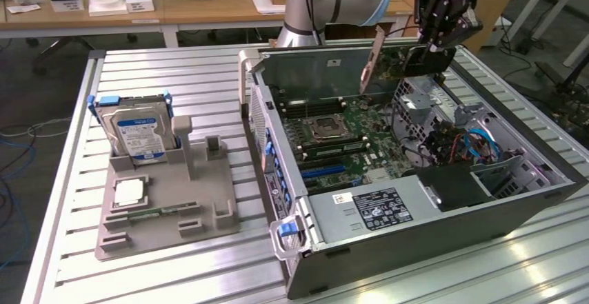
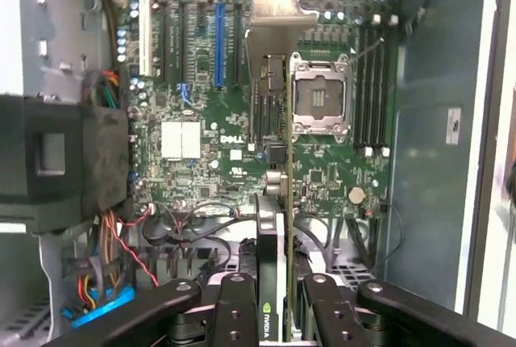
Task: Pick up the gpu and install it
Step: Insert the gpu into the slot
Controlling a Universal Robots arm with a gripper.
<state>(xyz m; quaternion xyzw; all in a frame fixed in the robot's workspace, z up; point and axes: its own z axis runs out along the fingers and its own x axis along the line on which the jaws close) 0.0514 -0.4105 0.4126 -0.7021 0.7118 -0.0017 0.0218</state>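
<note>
- Desk (image 1: 165,276): one ribbed metal surface carrying everything.
- Computer case (image 1: 414,249): one tower lying on its side with the side panel off, at the exterior view's right.
- Motherboard (image 2: 201,161): one green board inside the case, with one blue slot (image 2: 218,40) and one empty CPU socket (image 2: 320,93).
- Arm (image 1: 322,1): one robot arm based at the far side of the desk, its wrist reaching over the far end of the case and pointing down.
- Holder (image 1: 165,228): one grey moulded tray beside the case, at the exterior view's left.
- Hard drive (image 1: 138,135): one, standing upright in the holder's far slot.
- Gpu (image 1: 401,61): one card, held on edge in the air above the far end of the open case. Its metal bracket is toward the exterior view's left. In the wrist view it hangs edge-on over the motherboard, between the blue slot and the socket.
- Claw (image 1: 431,50): one, closed partway, its black fingers (image 2: 234,307) pinching the gpu from both faces.
- Memory stick (image 1: 152,213): one, standing on its long edge in the holder.
</note>
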